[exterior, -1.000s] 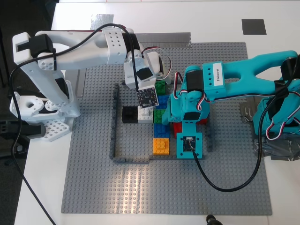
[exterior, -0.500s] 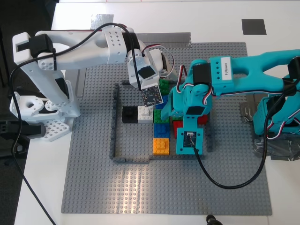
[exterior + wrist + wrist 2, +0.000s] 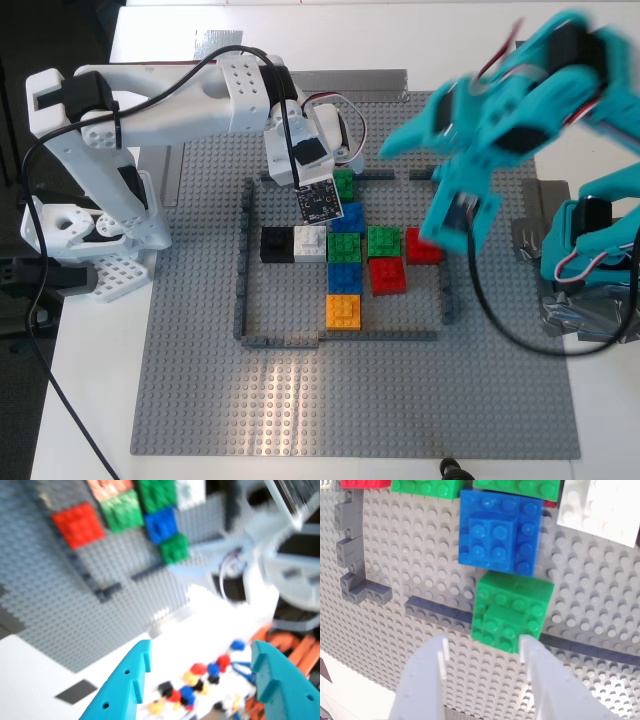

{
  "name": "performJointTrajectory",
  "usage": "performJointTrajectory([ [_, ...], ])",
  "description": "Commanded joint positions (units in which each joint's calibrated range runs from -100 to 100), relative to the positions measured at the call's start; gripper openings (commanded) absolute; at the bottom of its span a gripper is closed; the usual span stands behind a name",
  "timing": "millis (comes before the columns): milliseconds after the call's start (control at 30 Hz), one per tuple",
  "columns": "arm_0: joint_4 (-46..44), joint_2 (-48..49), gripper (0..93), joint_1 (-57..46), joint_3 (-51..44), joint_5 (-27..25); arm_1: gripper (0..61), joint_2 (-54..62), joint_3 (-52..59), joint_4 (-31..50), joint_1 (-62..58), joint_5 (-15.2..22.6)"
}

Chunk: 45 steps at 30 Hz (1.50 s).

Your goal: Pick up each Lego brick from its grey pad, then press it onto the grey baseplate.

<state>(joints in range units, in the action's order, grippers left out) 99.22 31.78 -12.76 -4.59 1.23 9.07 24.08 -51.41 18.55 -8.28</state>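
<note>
Grey baseplate on white table. My first gripper wide apart, empty, raised. My second gripper spread, empty, just above green brick.

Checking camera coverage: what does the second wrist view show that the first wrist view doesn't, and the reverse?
Second wrist only: a sharp close-up of the small green brick stacked on a larger green one, just ahead of my second tool, jaws open.

First wrist only: my first tool, open and empty, a red brick, and blurred small coloured objects on the white table.

Both: the grey baseplate, the blue brick, green bricks.
</note>
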Motion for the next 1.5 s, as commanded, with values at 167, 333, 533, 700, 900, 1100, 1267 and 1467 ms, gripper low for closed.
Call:
performJointTrajectory([
  [167, -2.0, 2.2, 2.6, -39.3, -9.4, 0.2, 13.1, -1.3, -2.0, -0.2, 0.4, -1.2],
  [333, -12.3, -4.7, 0.0, -51.0, -5.6, 0.2, 6.9, -2.8, -3.2, -0.7, 0.4, -1.8],
  [533, -21.5, -18.3, 0.0, -59.2, -2.2, 0.2, 3.6, -4.0, -6.2, -1.0, -0.4, -1.7],
  [700, -28.2, -24.1, 0.0, -61.3, -3.0, 0.2, 3.6, -5.3, -9.3, -1.6, -1.4, -1.4],
  [900, -28.8, -24.6, 0.0, -61.6, -3.0, -0.3, 4.8, -6.9, -10.6, -2.1, -1.9, -1.3],
  [1100, -29.4, -24.7, 0.0, -61.4, -1.2, -4.3, 11.8, -7.4, -10.1, -2.2, -2.0, -1.0],
  [1267, -31.0, -24.7, 0.0, -61.2, -0.7, -5.0, 14.3, -7.5, -10.5, -2.9, -2.1, -1.1],
  [1467, -31.7, -24.7, 0.0, -61.3, -0.5, -2.2, 19.5, -7.4, -11.9, -4.7, -2.1, -1.3],
])
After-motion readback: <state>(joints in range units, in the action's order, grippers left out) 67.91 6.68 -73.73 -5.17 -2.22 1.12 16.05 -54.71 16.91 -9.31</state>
